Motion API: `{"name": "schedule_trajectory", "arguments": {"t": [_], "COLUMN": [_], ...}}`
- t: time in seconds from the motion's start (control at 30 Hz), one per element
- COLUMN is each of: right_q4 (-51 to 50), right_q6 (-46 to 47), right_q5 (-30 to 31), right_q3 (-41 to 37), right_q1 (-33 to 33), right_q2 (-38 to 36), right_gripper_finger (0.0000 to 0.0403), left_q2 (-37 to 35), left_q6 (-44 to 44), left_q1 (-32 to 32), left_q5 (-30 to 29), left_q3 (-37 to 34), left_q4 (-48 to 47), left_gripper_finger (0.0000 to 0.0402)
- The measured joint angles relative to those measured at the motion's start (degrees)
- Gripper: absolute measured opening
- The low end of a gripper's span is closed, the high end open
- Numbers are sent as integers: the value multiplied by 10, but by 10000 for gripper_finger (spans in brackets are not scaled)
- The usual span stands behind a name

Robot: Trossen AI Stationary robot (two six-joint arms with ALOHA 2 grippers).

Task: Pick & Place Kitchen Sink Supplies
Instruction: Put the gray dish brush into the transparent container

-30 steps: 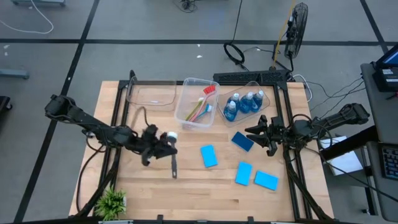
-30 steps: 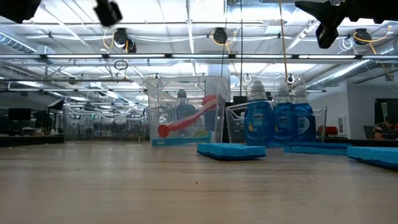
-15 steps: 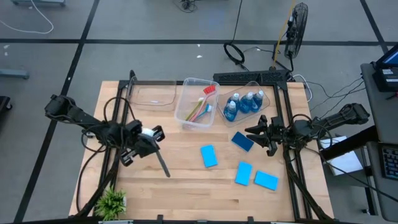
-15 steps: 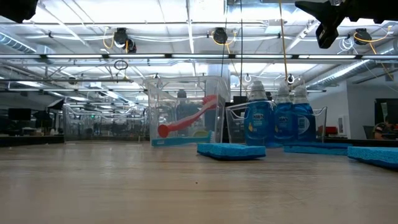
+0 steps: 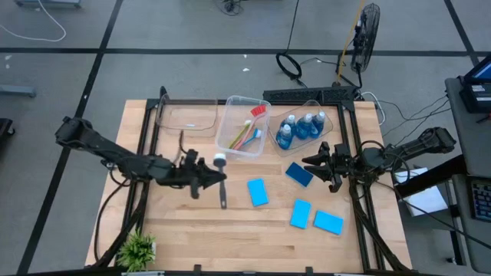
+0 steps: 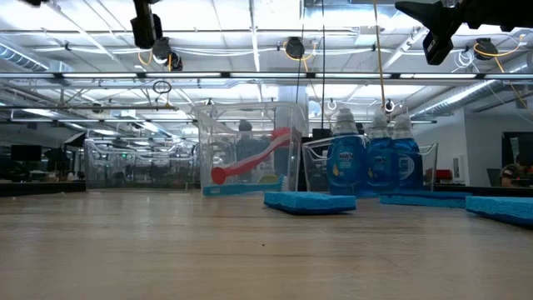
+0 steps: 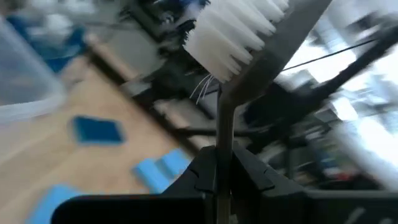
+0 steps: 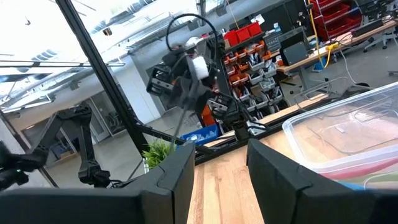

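My left gripper [image 5: 207,178] is shut on the grey brush [image 5: 222,184], which has a white bristle head [image 5: 219,159], high above the table's middle, left of the sponges. In the low view this gripper [image 6: 146,29] shows near the top edge. My right gripper [image 5: 311,167] hangs open near the right side, just beside the dark blue sponge [image 5: 299,174], touching nothing. Three lighter blue sponges [image 5: 257,192] [image 5: 301,213] [image 5: 328,222] lie flat on the table. The blue bottles [image 5: 299,128] stand in one clear bin. Red, yellow and blue brushes [image 5: 247,132] lie in another. My left gripper pinches the grey brush's slim handle [image 7: 224,149] between its two fingers, a little below the bristle head. The fingers come level from the table's left and lie across the handle. The brush is lifted clear, its bristle head [image 7: 233,31] toward the far side and its free end [image 5: 223,204] toward the near side.
An empty clear bin [image 5: 186,115] sits at the far left of the table. A small green plant [image 5: 138,249] stands at the near left corner. Black frame rails [image 5: 146,153] run along both sides. Bare wood [image 5: 230,238] lies near the front edge.
My left gripper swung toward the table's left and then back toward the right, turning at the wrist, and ends a little farther right than a second ago. The held brush swung with it, its handle first slanting, now pointing to the near edge.
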Motion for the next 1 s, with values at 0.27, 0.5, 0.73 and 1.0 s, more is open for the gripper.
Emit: {"name": "schedule_trajectory", "arguments": {"t": [0.27,0.5,0.73,1.0], "right_q4": [0,0,0,-15], "right_q6": [-1,-1,-2,-58], "right_q5": [0,0,0,-1], "right_q3": [0,0,0,0], "right_q1": [0,0,0,0], "right_q2": [0,0,0,0], "right_gripper_finger": [134,134,134,134], "left_q2": [16,52,116,183], "left_q6": [29,39,29,20], "left_q1": [7,47,109,185], "left_q5": [-83,-112,-72,33], "left_q3": [186,313,400,458], "left_q4": [-337,-495,-584,-630], "left_gripper_finger": [20,20,20,20]}}
